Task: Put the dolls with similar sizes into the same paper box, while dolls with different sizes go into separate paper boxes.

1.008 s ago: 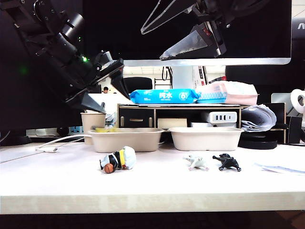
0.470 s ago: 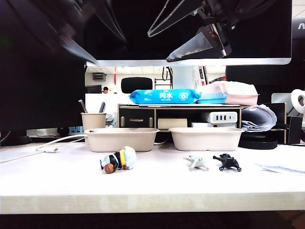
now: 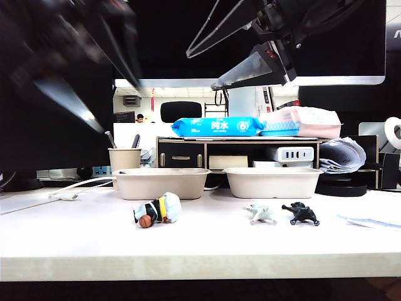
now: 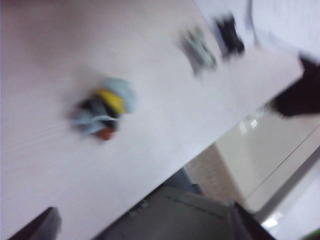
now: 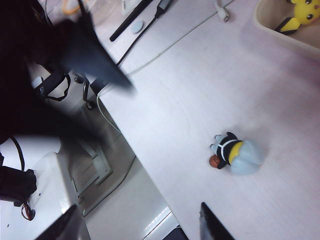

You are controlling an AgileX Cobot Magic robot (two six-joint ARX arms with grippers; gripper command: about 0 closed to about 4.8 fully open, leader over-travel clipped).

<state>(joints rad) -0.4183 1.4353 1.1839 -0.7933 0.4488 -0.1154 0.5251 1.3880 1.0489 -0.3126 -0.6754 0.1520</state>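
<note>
Both my grippers hang high with fingers spread, empty: left gripper (image 3: 94,75) at ten o'clock, right gripper (image 3: 216,66) at twelve. On the table (image 3: 200,248), at seven o'clock, lies the ball-carrying doll (image 3: 158,209), apart from the left paper box (image 3: 160,183) behind. Probably light, rigid, slippery; I'd pinch its waist.
</note>
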